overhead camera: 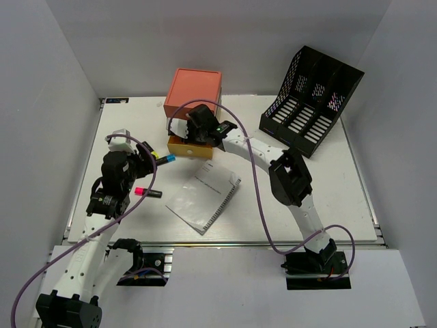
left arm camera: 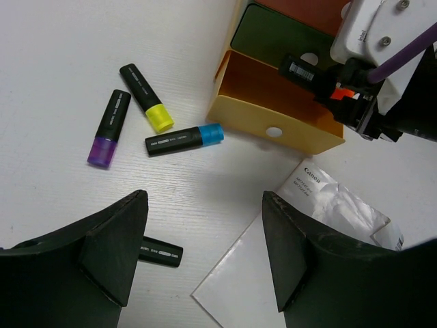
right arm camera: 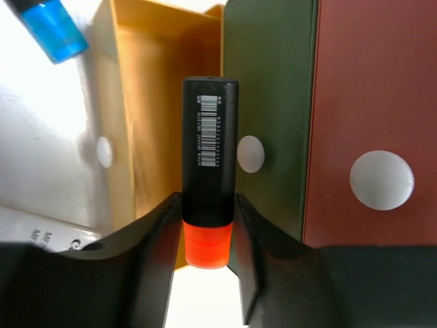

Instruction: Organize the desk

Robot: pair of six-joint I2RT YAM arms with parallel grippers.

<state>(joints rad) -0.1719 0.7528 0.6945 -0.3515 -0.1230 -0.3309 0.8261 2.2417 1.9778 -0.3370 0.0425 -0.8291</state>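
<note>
One black highlighter with an orange cap (right arm camera: 209,137) is pinched in my right gripper (right arm camera: 208,229), frame centre, near the side wall of the open yellow plastic drawer (right arm camera: 147,102). Released off-line, it probably clips that wall and rolls onto the flat white desk (overhead camera: 328,198) filling mid-frame. My left gripper (left arm camera: 205,253) is wide apart and empty.

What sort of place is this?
Probably a lab mock-up of an office: white walls enclose the desk, which holds highlighters, a mesh file rack and a drawer box.

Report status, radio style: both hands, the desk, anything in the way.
Left hand open, empty. Right hand shut on orange highlighter at open yellow drawer. Desk: highlighters, booklet loose. Nothing blocks the drawer.
</note>
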